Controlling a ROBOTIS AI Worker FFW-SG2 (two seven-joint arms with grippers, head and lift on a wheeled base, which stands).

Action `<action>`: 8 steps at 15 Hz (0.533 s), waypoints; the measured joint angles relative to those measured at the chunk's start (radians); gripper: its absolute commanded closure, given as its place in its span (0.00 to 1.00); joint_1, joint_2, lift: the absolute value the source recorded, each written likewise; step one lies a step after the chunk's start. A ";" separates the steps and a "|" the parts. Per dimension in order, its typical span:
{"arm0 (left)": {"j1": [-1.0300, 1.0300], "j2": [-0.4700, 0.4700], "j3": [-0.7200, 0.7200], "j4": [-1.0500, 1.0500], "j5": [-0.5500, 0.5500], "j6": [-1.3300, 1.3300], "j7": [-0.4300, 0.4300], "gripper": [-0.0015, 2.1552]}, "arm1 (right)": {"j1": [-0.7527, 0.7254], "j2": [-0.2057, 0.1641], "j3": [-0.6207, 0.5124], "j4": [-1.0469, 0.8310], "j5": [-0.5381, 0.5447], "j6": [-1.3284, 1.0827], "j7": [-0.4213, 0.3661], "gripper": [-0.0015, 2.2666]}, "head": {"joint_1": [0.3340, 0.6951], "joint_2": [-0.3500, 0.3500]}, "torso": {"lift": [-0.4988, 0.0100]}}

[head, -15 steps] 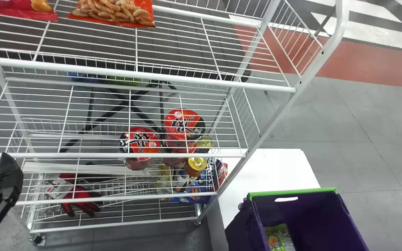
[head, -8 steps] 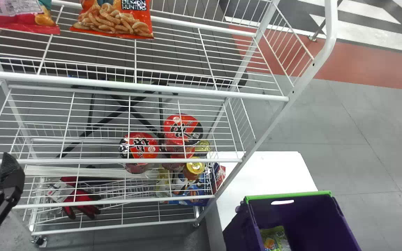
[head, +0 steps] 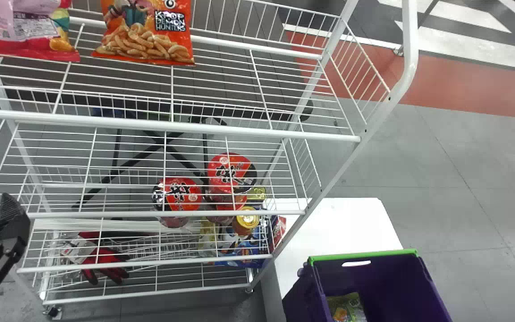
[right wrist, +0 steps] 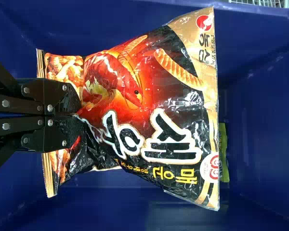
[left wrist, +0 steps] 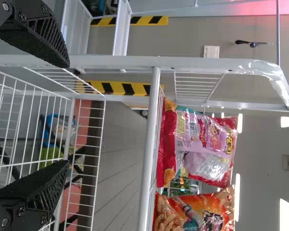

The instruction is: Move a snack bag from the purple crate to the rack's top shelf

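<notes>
Hovering left hand (left wrist: 67, 113): before the rack on the robot's left, holding nothing, its two fingers set wide apart.
Pink snack bag (head: 20, 27): on the top shelf (head: 239, 132), toward its left end.
Orange snack bag (head: 148, 33): just beside the pink one, on the same shelf, with bare wire to its right where another bag should fit.
Purple crate (head: 387, 281): to the right of the rack; a green packet (head: 347, 306) lies inside.
Right hand (right wrist: 78, 115): narrow, clamped on one end of the black-and-red snack bag (right wrist: 154, 110).
Held bag: among the crate walls, over the green packet; whether it touches the bottom, I cannot tell.
Progress: grasp looks done, so perhaps a third of the job; lifting out, carrying left to the rack, setting down and letting go remain.
</notes>
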 measured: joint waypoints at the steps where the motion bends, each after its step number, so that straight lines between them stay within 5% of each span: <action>1: 0.000 0.000 0.001 -0.001 0.000 0.000 0.000 0.05 | -0.001 0.000 0.000 0.000 0.000 0.001 0.000 0.54 | 1.00 0.00 | 0.64; 8: -0.002 0.000 0.001 0.000 0.000 0.005 0.000 0.05 | -0.007 -0.003 -0.001 -0.001 0.000 0.016 0.006 0.54 | 1.00 0.00 | 0.69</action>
